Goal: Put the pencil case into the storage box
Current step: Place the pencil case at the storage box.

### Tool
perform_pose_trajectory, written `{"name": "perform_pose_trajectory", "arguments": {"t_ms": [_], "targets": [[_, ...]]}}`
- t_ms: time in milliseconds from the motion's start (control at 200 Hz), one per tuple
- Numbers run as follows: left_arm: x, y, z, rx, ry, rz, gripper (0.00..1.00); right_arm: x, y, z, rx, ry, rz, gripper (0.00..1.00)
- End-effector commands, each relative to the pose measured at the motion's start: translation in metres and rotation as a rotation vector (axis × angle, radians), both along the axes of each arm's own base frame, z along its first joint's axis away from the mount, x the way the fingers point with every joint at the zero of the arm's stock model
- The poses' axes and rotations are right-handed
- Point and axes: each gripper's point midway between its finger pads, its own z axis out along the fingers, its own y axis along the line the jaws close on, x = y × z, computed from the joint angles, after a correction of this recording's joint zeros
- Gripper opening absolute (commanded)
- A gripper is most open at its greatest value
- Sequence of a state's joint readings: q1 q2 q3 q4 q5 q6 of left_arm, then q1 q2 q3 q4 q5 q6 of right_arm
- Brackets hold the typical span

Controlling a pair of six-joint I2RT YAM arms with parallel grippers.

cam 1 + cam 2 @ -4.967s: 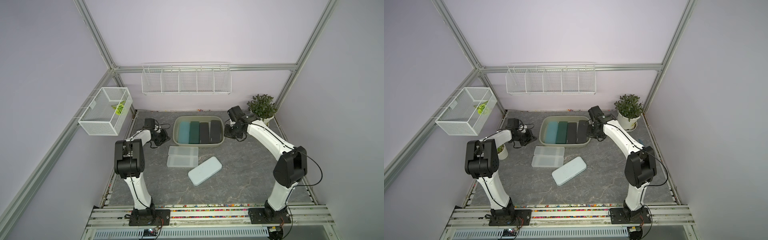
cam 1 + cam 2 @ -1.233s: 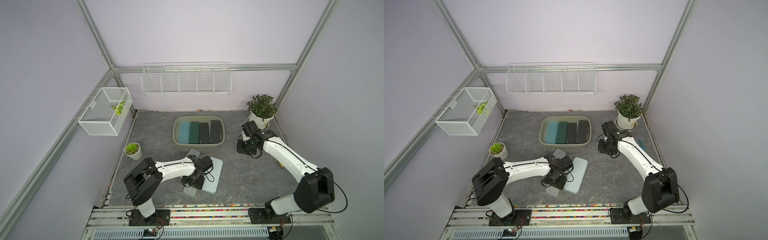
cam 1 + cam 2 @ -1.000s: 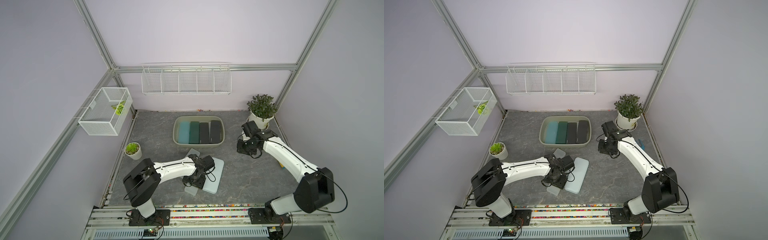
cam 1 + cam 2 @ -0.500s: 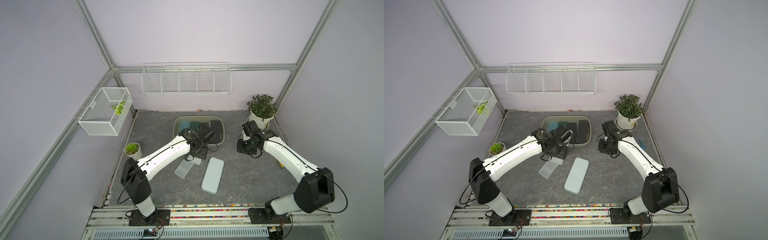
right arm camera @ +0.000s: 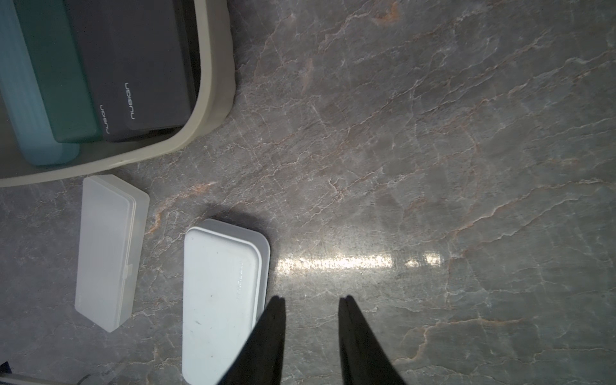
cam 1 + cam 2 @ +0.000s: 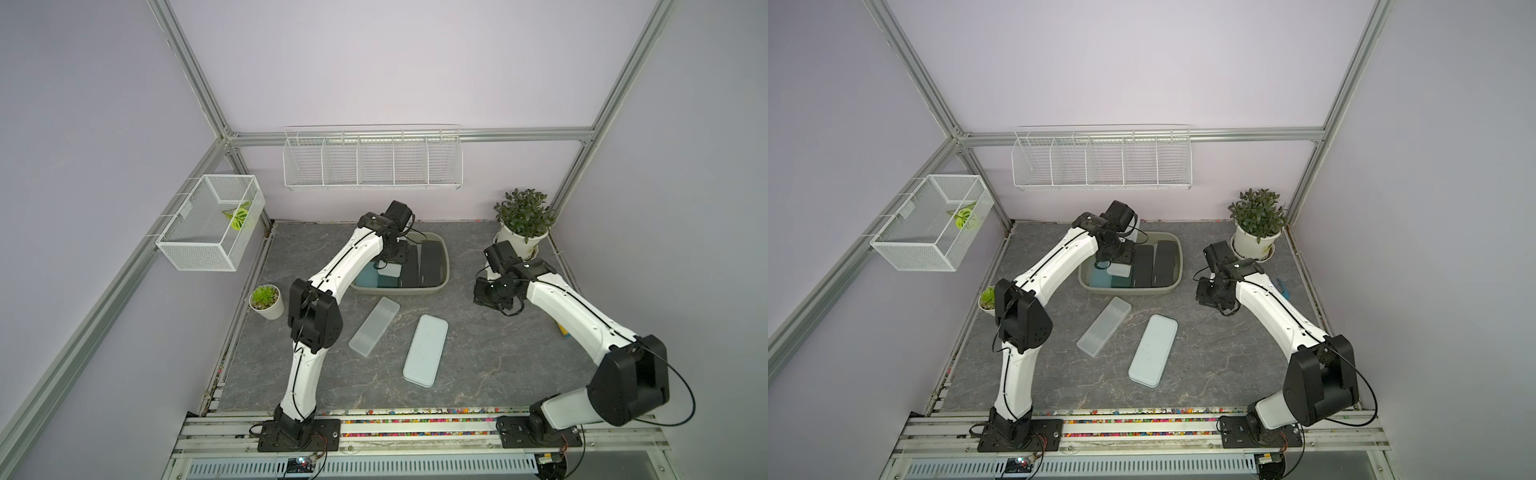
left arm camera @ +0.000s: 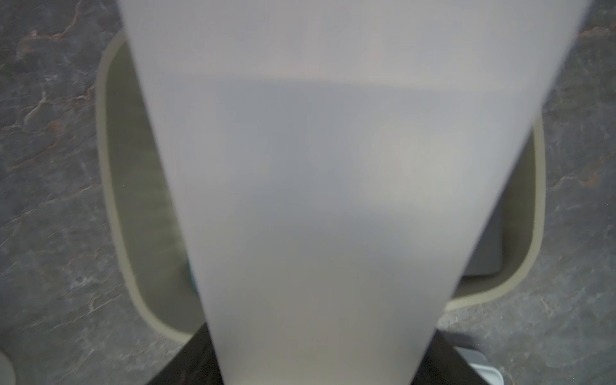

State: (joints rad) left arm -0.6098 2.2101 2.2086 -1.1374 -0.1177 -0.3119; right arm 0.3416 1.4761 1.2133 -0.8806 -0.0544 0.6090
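Pale lid (image 6: 426, 350): lies flat on the near centre of the table (image 6: 478, 365).
Second frosted case (image 6: 374, 326): lies on the table just left of the pale lid, apart from it, near the storage box's near rim.
Right gripper (image 5: 311, 300): hovers over bare table to the right of the storage box; jaws apart, nothing between them.
Succulent pot (image 6: 266, 301): stands at the table's left edge.
Storage box (image 6: 399, 289): holds a teal case (image 5: 23, 100), a green case (image 5: 56, 83) and two dark cases (image 5: 140, 66) side by side.
Left gripper (image 6: 390, 259): above the box's left half, clamped on the pencil case (image 7: 316, 200).
Pencil case: frosted, held above the box interior.
Obstruction: the left arm hides the box's far left part in both top views; the held case fills the middle of the left wrist view.
Potted plant (image 6: 523, 220): far right corner.
Wire basket (image 6: 208, 224): on the left wall.
Wire rack (image 6: 372, 160): on the far wall.
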Motion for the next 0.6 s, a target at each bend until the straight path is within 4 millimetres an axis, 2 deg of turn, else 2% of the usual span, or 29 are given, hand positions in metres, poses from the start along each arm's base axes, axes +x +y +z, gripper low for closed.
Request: {"name": "perform_pose_trajectory", "arguments": {"t_ms": [0,235,595], "targets": [[0.014,-0.015,-0.008,-0.038,-0.001,-0.010,0.58,0.004,0.003,0.007,0.018,-0.010,-0.013,0.33],[0.032,-0.030,-0.043,-0.050,0.016,-0.014,0.58,0.006,0.004,0.006,0.012,-0.002,-0.014,0.34],[0.024,-0.045,-0.083,-0.090,0.122,-0.041,0.60,0.009,0.005,0.002,0.011,0.009,-0.009,0.34]]}}
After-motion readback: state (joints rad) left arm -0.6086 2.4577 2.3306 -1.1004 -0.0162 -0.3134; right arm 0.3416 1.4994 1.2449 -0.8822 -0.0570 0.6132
